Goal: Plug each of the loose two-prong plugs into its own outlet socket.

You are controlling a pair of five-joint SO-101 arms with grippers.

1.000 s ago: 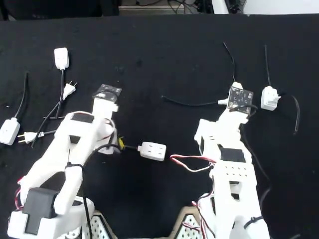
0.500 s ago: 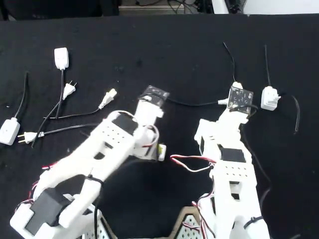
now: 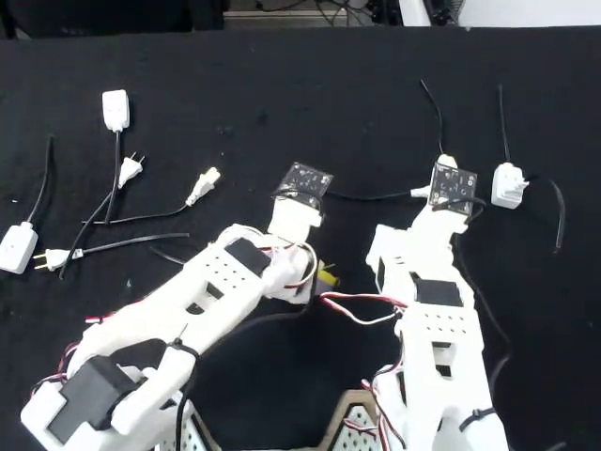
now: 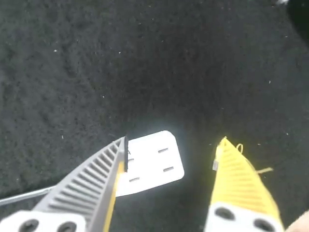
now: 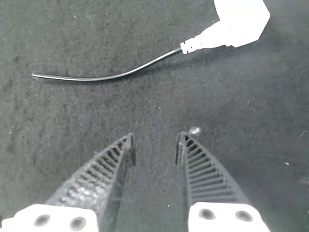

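Left gripper hangs spread over the white outlet socket, its grey finger overlapping the socket's edge. Right gripper, fingers apart, hovers near a corded white plug. Another loose plug lies well apart.

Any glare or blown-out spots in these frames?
Left wrist view: the white outlet block blooms with a halo against the black cloth, though its slots stay visible. Right wrist view: the white plug is bright, but its outline and ribbed collar stay clear. High view: even light, no hard shadows.
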